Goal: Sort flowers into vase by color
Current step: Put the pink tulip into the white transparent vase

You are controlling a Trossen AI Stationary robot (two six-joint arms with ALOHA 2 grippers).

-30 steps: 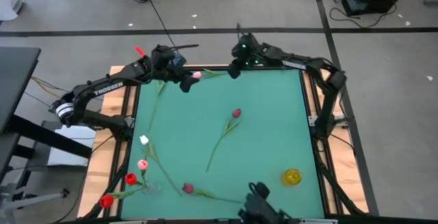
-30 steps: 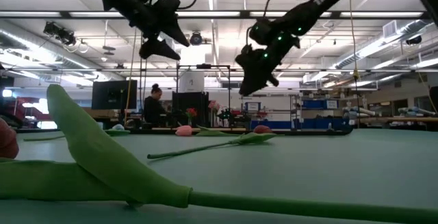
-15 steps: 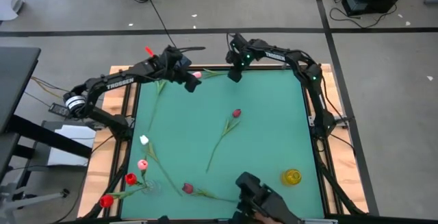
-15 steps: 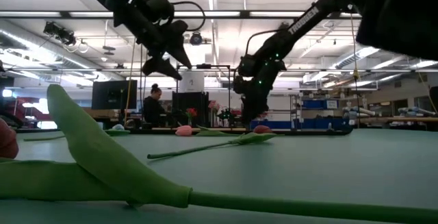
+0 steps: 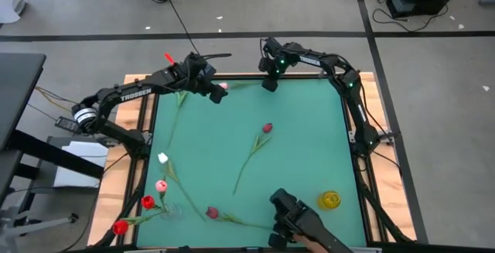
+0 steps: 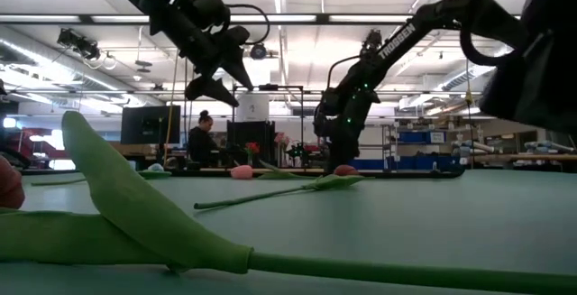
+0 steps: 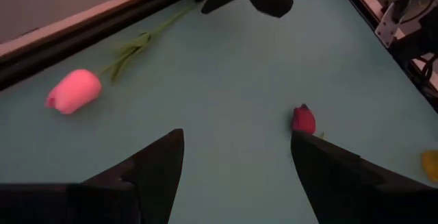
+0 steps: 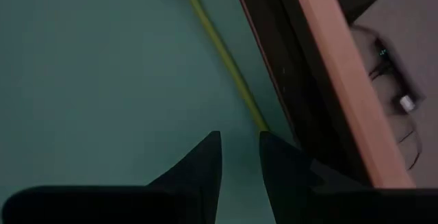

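The green table holds scattered tulips. Right gripper, jaws narrowly parted and empty, hangs just over the stem of the pink tulip — a pickup beginning, I'd say. Left gripper, jaws spread, hovers beside its head. Next: descend, pinch.

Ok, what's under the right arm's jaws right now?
Bare green mat, with a tulip stem running just beside the right gripper, near the table's edge rail. Nothing sits between the jaws; the stem's lower end is hidden behind them.
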